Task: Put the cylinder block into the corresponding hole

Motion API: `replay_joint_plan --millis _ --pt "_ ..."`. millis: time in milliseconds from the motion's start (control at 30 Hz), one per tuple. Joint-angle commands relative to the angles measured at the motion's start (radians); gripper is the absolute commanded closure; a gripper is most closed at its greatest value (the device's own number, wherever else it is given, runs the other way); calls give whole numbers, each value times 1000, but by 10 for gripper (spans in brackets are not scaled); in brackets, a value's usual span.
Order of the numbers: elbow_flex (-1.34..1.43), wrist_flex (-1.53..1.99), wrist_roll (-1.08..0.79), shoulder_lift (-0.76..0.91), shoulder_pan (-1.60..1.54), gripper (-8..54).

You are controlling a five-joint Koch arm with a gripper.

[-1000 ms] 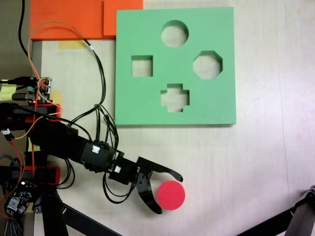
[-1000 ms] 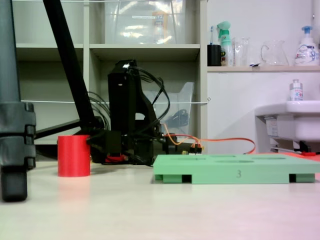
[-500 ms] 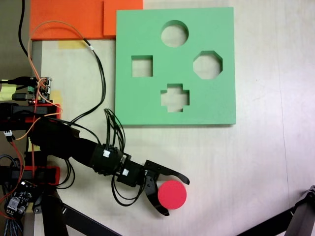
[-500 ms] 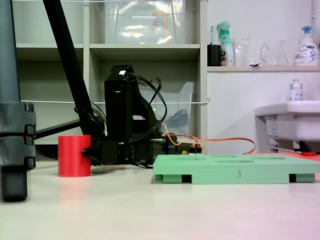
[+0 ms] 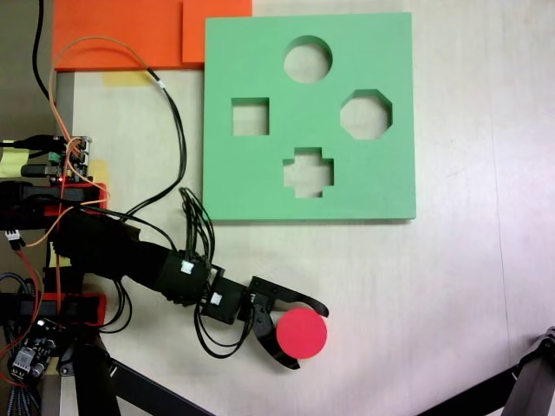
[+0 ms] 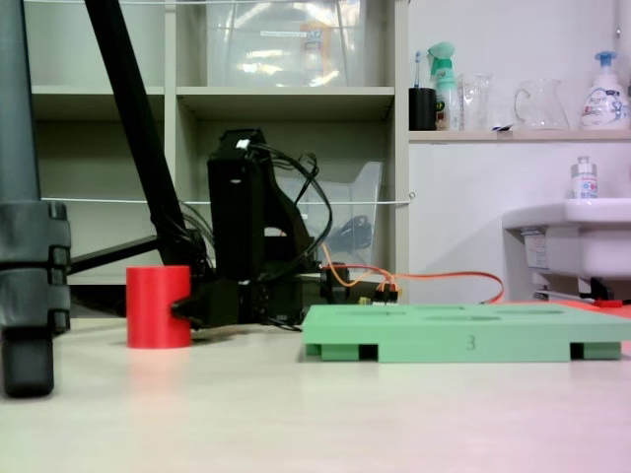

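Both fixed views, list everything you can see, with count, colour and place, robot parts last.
Short red foam cylinder block: one, red, on the table between the hand's fingers, below the board in the top-down view.
Flat green foam board: one, green, upper middle of the table.
Circular hole: one, top of the board; octagonal, square and cross cutouts are beside and below it.
Orange foam sheets: two, orange, top left corner.
Shelf bottles and jugs: several, behind the table.
Arm: one, black, from the left.
Hand: one, black, around the cylinder.
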Motion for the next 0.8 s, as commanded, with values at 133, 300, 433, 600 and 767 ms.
replay_joint_plan --millis 133,300,433,600,767 --pt "121 77 12 365 -94 224" --pt "115 390 12 698 -314 224" --pt "-5 486 14 741 -572 224" --pt "-169 589 17 672 -828 224" --pt "-298 650 21 583 -1022 232"
